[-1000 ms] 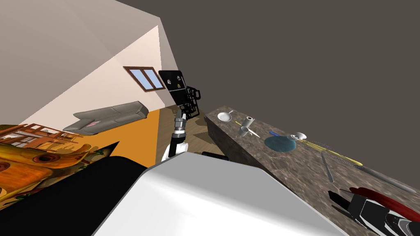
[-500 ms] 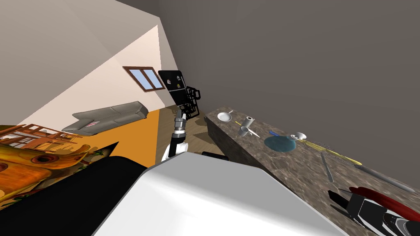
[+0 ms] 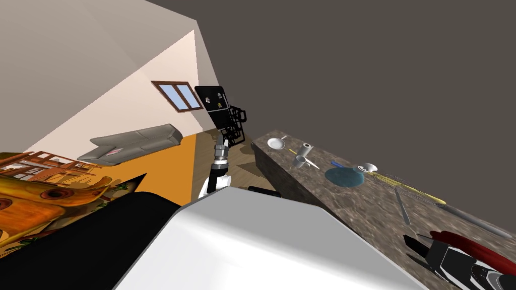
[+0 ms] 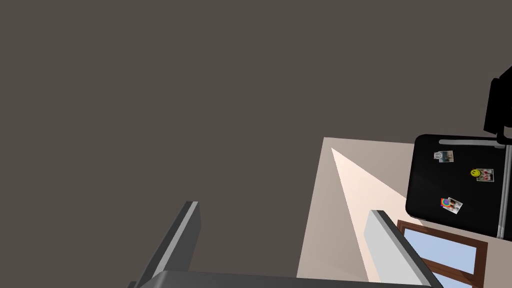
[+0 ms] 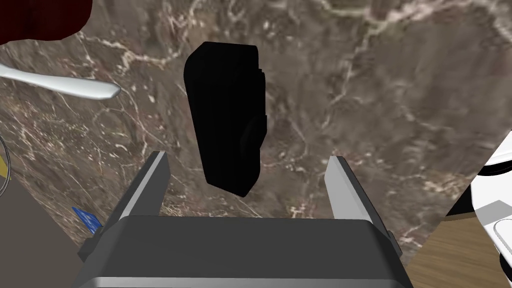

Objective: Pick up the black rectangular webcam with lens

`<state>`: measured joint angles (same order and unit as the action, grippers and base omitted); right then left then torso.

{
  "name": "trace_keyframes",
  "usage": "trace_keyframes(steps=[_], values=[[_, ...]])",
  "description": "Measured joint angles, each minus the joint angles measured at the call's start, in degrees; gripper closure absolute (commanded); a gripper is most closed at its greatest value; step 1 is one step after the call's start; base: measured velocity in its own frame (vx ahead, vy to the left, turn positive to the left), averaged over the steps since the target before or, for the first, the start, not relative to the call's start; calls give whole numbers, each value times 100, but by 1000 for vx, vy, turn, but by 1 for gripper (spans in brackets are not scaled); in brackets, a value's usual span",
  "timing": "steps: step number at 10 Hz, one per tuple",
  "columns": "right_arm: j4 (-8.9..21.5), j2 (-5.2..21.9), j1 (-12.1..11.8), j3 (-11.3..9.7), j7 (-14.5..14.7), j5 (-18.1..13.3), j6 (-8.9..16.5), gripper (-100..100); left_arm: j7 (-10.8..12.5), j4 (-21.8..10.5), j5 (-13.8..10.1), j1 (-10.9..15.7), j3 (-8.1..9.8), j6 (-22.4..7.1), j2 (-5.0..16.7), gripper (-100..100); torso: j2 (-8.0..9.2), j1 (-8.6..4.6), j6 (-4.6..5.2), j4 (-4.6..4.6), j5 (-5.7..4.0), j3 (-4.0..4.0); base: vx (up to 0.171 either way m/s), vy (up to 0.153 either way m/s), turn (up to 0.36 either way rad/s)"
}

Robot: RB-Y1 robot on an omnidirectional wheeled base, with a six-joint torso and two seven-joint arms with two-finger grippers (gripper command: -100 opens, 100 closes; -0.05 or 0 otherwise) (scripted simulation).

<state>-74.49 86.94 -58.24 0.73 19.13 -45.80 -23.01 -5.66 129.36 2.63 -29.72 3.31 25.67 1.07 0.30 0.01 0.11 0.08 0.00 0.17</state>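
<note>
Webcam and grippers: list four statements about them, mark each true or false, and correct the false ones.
1. The webcam lies on the brown marbled counter. True.
2. The right gripper is shut on the webcam. False: its fingers stand open, one on each side of the webcam's near end, with a gap on both sides.
3. The left gripper is open and holds nothing. True.
4. A white utensil handle rests on top of the webcam. False: it lies on the counter beside the webcam, apart from it.
</note>
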Motion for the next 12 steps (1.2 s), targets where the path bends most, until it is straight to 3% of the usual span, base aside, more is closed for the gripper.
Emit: trace_keyframes(steps=[2, 3, 7, 8, 9, 10, 12], values=[[-32, -202, 5, -124, 57, -51, 153, -100, 0, 0, 0, 0, 0, 0, 0, 0, 3, -3, 0, 1, -1, 2, -11, -12, 33], [-27, -214, 14, -134, 69, -55, 158, 100, 0, 0, 0, 0, 0, 0, 0, 0, 0, -4, 1, 0, -2, 0, 0, 0, 0], [-5, -190, 27, -101, 68, -53, 188, 100, 0, 0, 0, 0, 0, 0, 0, 0, 4, -10, 11, -7, -39, -1, -2, -1, 4], [-5, -190, 27, -101, 69, -54, 188, 0, 0, 0, 0, 0, 0, 0, 0, 0, 4, -11, 12, -7, -39, -1, 0, 0, 0], [-5, -190, 27, -101, 69, -54, 188, 100, 0, 0, 0, 0, 0, 0, 0, 0, 4, -11, 12, -7, -39, -1, 8, 0, 9], [17, -239, 87, -181, 70, -74, 211, 100, 0, 0, 0, 0, 0, 0, 0, 0, 7, -12, 19, -11, -59, -2, 18, 22, -65], [-36, -34, -76, 46, 37, 4, 58, 100, 0, 0, 0, -1, 0, 0, 0, 0, 1, -5, 21, -12, -59, -5, 18, 21, -53]])
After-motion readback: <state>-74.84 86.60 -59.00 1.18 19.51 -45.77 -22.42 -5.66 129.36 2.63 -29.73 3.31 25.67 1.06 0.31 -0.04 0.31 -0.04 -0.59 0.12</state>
